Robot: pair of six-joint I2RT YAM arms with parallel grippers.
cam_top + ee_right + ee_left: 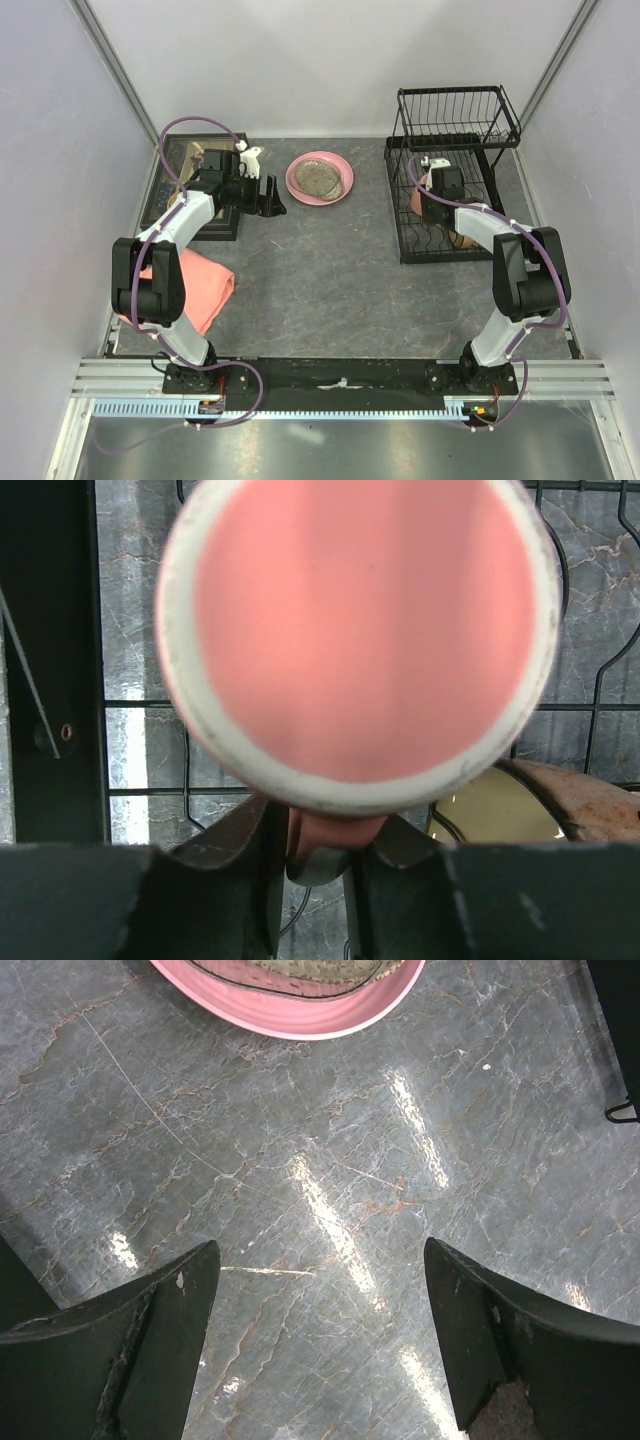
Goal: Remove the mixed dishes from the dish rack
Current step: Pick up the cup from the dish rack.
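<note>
Looking down from the top camera, I see my left arm bent at the elbow and stretched forward, the left gripper low over the table, well to the left of the dish rack. It sits just short of the large pink plate, which lies flat with the speckled grey-beige plate nested in it. My right arm reaches straight ahead, the right gripper down inside the dish rack's lower tier at the salmon-pink mug. The amber-brown bowl sits in that same tier, half hidden under the forearm. From the left wrist, the fingers stand wide apart over bare marbled surface with nothing between them, and the pink plate's rim shows at the top edge. From the right wrist, the mug's round base faces the lens above the rack's wires, with a pale rim and a pink centre. The jaws are closing on its handle. The bowl's brown rim and cream inside peek in beside it.
</note>
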